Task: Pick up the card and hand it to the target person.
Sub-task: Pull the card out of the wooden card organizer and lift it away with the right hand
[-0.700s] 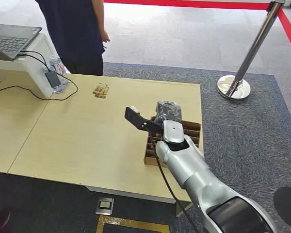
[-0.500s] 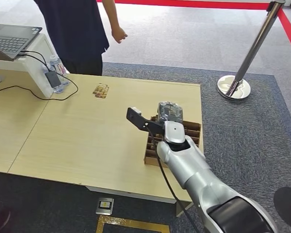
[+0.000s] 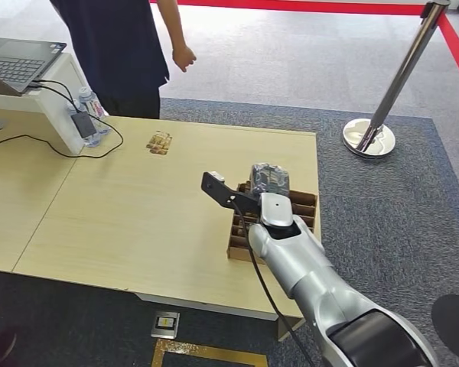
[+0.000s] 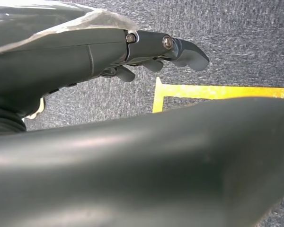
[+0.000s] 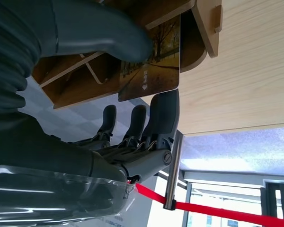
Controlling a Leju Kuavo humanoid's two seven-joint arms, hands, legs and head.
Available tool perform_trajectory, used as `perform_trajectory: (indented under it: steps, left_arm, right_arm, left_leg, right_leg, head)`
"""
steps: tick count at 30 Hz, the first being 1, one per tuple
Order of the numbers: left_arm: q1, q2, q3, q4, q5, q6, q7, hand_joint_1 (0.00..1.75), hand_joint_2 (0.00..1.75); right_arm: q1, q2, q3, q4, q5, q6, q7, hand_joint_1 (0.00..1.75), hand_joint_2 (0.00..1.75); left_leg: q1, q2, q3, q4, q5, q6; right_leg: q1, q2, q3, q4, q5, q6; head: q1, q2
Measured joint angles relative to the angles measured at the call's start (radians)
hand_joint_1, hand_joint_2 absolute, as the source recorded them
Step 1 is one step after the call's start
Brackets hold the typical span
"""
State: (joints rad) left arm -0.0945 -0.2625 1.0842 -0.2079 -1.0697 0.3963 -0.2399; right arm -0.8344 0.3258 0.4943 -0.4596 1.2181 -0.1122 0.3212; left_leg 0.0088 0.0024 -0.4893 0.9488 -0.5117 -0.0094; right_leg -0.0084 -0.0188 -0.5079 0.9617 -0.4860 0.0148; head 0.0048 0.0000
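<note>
1. Grey carpet, red floor line at the far side; light wooden surface [image 3: 129, 222] in front of the robot, a chrome stanchion [image 3: 383, 99] off its far right corner
2. Wooden slotted card holder [image 3: 299, 205] stands near the surface's right edge
3. Right hand [image 3: 268, 177] is over the holder; in the right wrist view the thumb [image 5: 97, 33] lies on the face of the card [image 5: 153, 66] and the dark fingers [image 5: 162, 118] sit just behind it, so the card is pinched
4. Card shows a tree-lined road print; it is at the holder's slots, partly hidden by the thumb
5. Left hand [image 4: 162, 49]: fingers loosely extended above carpet and a yellow floor marking [image 4: 219, 92], holding nothing
6. Person in dark clothing [image 3: 117, 53] stands at the far side of the surface, one hand [image 3: 183, 57] hanging free
7. Laptop [image 3: 19, 61] on a white stand at far left; a second card [image 3: 159, 142] lies flat near the far edge
</note>
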Motion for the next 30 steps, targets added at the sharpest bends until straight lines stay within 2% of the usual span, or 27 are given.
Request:
perform_trajectory:
  steps: [3,7,13,30]
  left_arm:
    - [0.000,0.000,0.000,0.000,0.000,-0.001,0.000,0.00,0.00]
    - [-0.001,0.000,0.000,0.000,0.000,-0.001,0.003,0.00,0.00]
    - [-0.001,0.000,0.000,0.000,0.000,-0.001,0.003,0.00,0.00]
    - [-0.004,-0.001,0.000,0.000,0.000,0.003,0.003,0.00,0.00]
  right_arm:
    - [0.000,0.002,-0.001,0.001,0.000,0.004,-0.002,0.90,1.75]
    - [-0.002,0.007,-0.002,0.008,0.001,0.006,-0.007,1.23,1.75]
    - [-0.004,0.011,-0.006,0.009,0.003,0.005,-0.015,1.47,1.75]
    - [-0.006,0.018,-0.011,0.009,0.007,-0.001,-0.029,1.47,1.75]
  left_leg:
    - [0.000,0.000,0.000,0.000,0.000,0.000]
    - [0.000,0.000,0.000,0.000,0.000,0.000]
    - [0.000,0.000,0.000,0.000,0.000,0.000]
    - [0.000,0.000,0.000,0.000,0.000,0.000]
  right_leg:
    - [0.000,0.000,0.000,0.000,0.000,0.000]
    - [0.000,0.000,0.000,0.000,0.000,0.000]
    - [0.000,0.000,0.000,0.000,0.000,0.000]
    - [0.000,0.000,0.000,0.000,0.000,0.000]
  head:
    - [0.000,0.000]
    - [0.000,0.000]
    - [0.000,0.000]
    - [0.000,0.000]
